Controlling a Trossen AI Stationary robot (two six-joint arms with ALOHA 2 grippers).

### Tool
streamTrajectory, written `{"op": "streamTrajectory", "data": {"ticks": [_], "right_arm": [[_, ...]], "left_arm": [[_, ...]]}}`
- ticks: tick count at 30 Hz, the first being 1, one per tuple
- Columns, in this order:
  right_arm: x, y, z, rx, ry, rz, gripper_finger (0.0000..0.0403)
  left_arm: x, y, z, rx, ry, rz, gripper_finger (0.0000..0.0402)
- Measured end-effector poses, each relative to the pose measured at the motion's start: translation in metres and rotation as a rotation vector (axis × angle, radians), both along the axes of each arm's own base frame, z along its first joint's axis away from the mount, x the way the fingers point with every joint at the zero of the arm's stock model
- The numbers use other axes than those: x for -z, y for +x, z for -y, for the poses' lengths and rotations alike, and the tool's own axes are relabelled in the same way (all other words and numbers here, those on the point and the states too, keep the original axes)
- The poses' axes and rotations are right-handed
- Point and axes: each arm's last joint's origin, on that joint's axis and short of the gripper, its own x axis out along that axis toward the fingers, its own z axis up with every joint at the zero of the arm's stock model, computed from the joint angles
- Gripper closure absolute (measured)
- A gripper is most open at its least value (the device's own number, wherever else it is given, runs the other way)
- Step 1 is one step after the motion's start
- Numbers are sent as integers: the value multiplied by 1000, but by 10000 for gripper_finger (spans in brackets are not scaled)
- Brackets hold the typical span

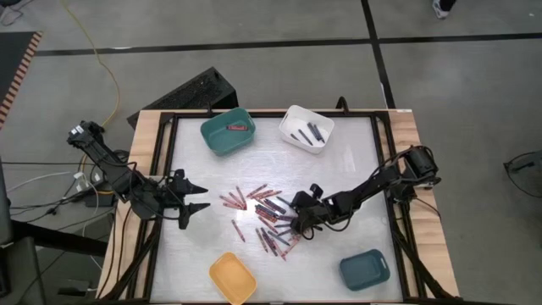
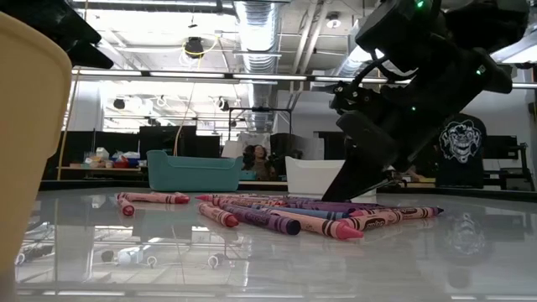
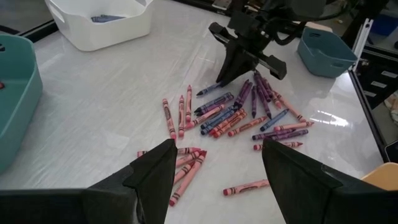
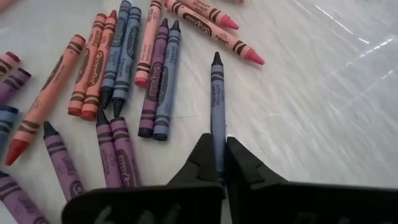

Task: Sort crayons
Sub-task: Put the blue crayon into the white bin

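Several red, pink and blue-purple crayons [image 1: 267,216] lie flat in a loose pile at the table's middle; they also show in the left wrist view [image 3: 236,115]. My right gripper [image 1: 298,220] is down in the pile's right part, shut on a blue-purple crayon [image 4: 217,99]. My left gripper [image 1: 206,196] is open and empty over the table's left part, left of the pile, and its fingers show in its own view [image 3: 214,174]. A red crayon [image 1: 238,128] lies in the far teal bin [image 1: 222,140]. Dark crayons [image 1: 309,133] lie in the white bin [image 1: 292,117]. My right gripper pinches the blue-purple crayon's blunt end [image 4: 218,146] between its two fingertips [image 4: 202,158]. The fingers slant down from the table's right, roughly in line with the crayon. The crayon sticks out ahead of them, its point [image 4: 216,60] away from the gripper. I cannot tell whether it is clear of the table.
A yellow bin [image 1: 232,277] stands at the near edge left of centre, and a blue-teal bin [image 1: 364,268] at the near right. A black frame [image 1: 166,161] rims the white tabletop. The table between the pile and the left gripper is bare.
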Motion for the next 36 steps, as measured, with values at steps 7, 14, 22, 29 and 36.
{"op": "streamTrajectory", "data": {"ticks": [7,14,22,29,36], "right_arm": [[-20,-2,12,30,12,52,399],[-71,-9,37,60,-62,185,398],[-120,-32,93,290,-192,286,398],[-120,-43,140,445,-206,231,396],[-109,-47,171,459,-123,159,333]], "left_arm": [[0,0,0,-1,2,-1,174],[0,0,0,-1,2,-2,174],[0,0,0,-2,5,-3,174],[0,0,0,-4,7,-4,174],[1,0,0,-3,6,-5,174]]}}
